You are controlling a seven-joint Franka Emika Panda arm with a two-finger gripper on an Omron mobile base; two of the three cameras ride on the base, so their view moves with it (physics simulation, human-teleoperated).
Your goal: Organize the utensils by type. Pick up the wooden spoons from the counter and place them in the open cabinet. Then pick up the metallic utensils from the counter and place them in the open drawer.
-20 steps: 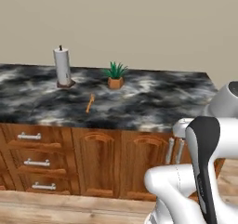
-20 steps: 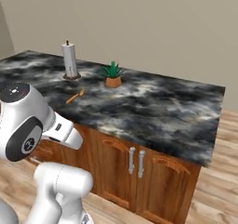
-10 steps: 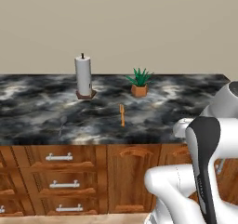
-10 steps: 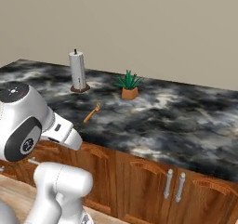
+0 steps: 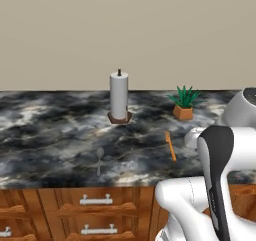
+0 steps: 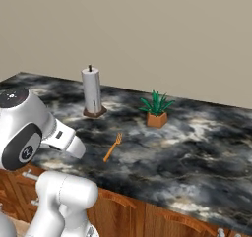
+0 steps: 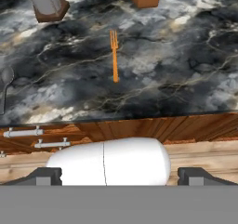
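While flat on veined marble counter (image 5: 50, 135) | slim tined wooden fork (image 7: 114, 56) | dull metal spoon (image 5: 99, 159)

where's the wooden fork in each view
Left base view: wooden fork right of centre on the counter, before the potted plant.
Right base view: left of centre, front-left of the plant.
Hand view: upper centre, tines toward the plant pot.
Shared landmark: paper-towel roll.

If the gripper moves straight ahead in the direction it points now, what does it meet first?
Probably the counter's marble top, near its front edge and close to the wooden fork; depth is hard to judge. The open gripper holds nothing.
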